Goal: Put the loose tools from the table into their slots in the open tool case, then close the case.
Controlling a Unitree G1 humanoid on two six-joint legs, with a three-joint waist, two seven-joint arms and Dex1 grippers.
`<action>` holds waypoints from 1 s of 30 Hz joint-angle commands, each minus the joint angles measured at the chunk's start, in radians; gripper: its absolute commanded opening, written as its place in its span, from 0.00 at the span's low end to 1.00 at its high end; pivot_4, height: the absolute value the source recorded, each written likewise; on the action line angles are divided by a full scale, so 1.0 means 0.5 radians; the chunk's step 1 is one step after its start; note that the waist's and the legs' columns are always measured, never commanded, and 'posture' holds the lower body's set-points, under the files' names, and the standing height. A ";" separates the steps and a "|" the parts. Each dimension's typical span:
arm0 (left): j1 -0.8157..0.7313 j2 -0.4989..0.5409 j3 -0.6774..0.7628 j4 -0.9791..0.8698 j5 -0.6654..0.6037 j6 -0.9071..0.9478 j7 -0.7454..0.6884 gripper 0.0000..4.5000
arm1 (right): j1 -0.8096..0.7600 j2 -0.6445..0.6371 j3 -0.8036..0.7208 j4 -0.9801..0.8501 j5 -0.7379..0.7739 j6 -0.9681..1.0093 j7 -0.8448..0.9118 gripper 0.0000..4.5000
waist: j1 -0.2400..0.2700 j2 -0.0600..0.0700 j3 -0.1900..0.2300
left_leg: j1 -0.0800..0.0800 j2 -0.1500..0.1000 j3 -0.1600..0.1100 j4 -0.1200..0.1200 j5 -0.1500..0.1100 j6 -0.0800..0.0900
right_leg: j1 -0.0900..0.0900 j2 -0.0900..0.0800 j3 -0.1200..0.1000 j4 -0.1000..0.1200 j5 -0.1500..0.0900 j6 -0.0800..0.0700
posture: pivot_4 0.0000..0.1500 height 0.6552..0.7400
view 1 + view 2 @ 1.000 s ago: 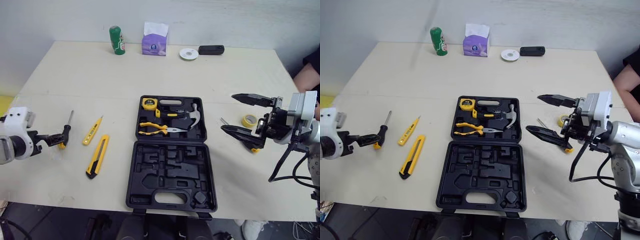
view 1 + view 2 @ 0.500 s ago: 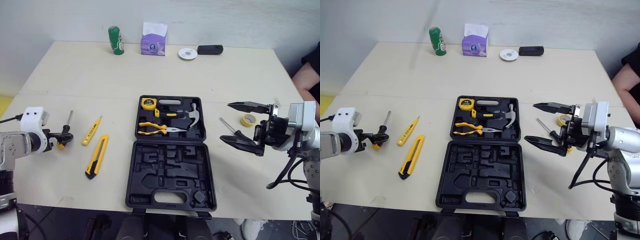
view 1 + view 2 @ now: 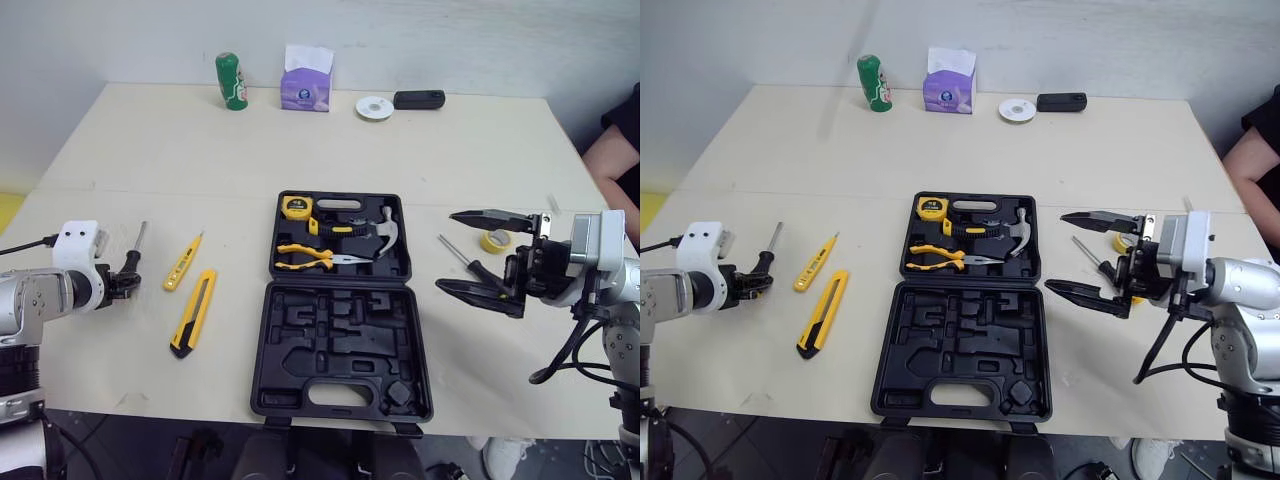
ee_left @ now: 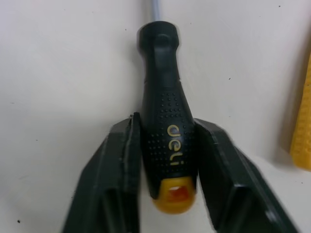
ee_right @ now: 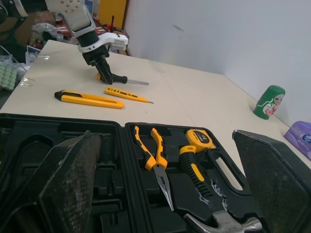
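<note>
The black tool case lies open mid-table, its far half holding a tape measure, pliers and a hammer. At the left, my left gripper is shut on the black handle of a screwdriver that lies flat on the table, one finger against each side. Beside it lie a slim yellow tester screwdriver and a yellow utility knife. My right gripper hangs wide open right of the case, over a second screwdriver and near a yellow tape roll.
A green can, a purple tissue pack, a white disc and a black oblong item stand along the table's far edge. A person's dark sleeve shows at the right edge.
My left gripper has slid onto the screwdriver handle and its fingers have come together on it. The right gripper has drifted slightly lower and toward the case, still open.
</note>
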 commanded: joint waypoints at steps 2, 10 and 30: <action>0.056 0.003 0.055 -0.047 0.038 0.039 0.012 0.22 | -0.005 -0.008 -0.033 -0.120 0.088 0.051 -0.035 1.00 | -0.003 0.000 0.000 | 0.000 0.000 0.000 0.000 0.000 0.000 | 0.000 0.000 0.000 0.000 0.000 0.000 | 1.00 1.00; 0.053 0.053 0.155 -0.205 -0.004 -0.317 -0.147 0.22 | -0.027 -0.022 -0.020 -0.200 0.165 0.176 -0.069 1.00 | 0.001 -0.003 0.001 | -0.001 0.000 0.000 0.000 0.000 0.000 | -0.001 0.000 0.000 -0.001 0.000 0.000 | 1.00 1.00; -0.427 0.063 -0.789 -0.697 -0.128 -1.546 -1.691 0.22 | 0.254 -0.213 -0.143 -0.277 0.104 0.346 -0.105 1.00 | 0.048 -0.004 0.001 | -0.002 0.001 0.006 0.002 0.001 0.001 | -0.001 0.015 0.003 -0.002 0.000 0.001 | 1.00 1.00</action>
